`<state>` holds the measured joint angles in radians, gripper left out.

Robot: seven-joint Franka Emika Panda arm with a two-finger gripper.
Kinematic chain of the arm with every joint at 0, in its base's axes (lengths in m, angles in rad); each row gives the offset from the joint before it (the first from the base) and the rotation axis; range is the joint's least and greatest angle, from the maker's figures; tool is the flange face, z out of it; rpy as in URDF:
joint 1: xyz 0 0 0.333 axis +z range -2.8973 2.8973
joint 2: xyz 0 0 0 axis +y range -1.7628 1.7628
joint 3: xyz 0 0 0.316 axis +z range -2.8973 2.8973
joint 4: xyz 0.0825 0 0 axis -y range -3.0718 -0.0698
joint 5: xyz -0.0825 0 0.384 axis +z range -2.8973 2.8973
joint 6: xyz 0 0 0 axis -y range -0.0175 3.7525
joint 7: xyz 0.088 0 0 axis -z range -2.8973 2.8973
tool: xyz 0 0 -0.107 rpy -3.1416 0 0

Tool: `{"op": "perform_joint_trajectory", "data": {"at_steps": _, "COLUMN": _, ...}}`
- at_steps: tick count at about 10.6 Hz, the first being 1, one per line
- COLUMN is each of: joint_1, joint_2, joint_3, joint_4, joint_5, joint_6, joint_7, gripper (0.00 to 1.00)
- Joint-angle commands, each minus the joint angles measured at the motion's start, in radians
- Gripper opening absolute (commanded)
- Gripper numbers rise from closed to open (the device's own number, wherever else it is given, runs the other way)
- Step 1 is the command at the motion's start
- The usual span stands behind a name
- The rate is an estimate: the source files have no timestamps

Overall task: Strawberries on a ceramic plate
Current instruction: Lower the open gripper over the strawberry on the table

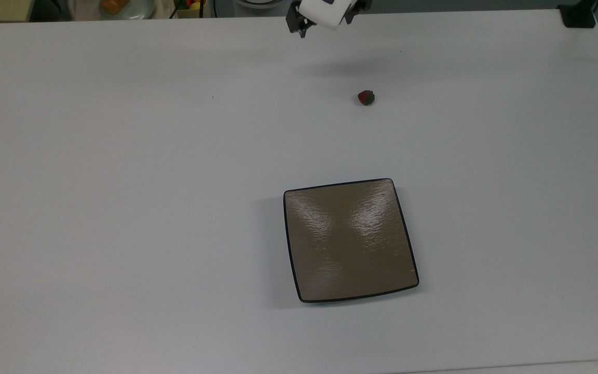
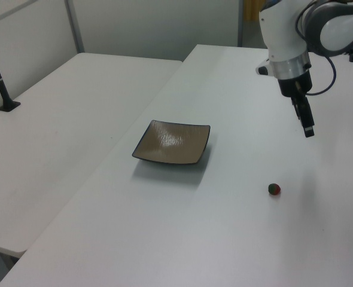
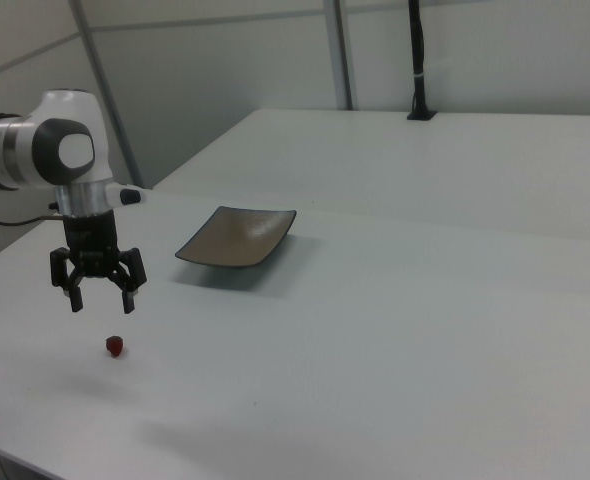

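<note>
Red strawberry (image 3: 115, 345) on table, gripper (image 3: 101, 303) wide-spread above it, plate (image 3: 237, 238) bare.

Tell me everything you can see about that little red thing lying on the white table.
It is a strawberry, very small beside the plate, red with a dark green leafy cap at one end. It lies alone on the bare white table, well apart from the square tan-brown plate, touched by nothing but the tabletop. In the right view it sits just below the gripper, which hangs in the air above it with fingers spread open.
</note>
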<state>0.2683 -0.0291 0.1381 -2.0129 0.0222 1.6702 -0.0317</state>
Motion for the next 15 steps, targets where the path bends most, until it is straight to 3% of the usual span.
{"op": "perform_joint_trajectory", "data": {"at_steps": 1, "joint_1": 0.031, "joint_2": -0.006, "joint_3": 0.002, "joint_4": -0.063, "joint_5": -0.013, "joint_6": 0.103, "joint_7": -0.013, "gripper": 1.0}}
{"op": "perform_joint_trajectory", "data": {"at_steps": 6, "joint_1": 0.078, "joint_2": 0.047, "joint_3": 0.002, "joint_4": -0.122, "joint_5": -0.008, "joint_6": 0.29, "joint_7": 0.01, "gripper": 1.0}}
{"op": "perform_joint_trajectory", "data": {"at_steps": 15, "joint_1": 0.126, "joint_2": 0.192, "joint_3": 0.002, "joint_4": -0.135, "joint_5": -0.008, "joint_6": 0.589, "joint_7": 0.102, "gripper": 1.0}}
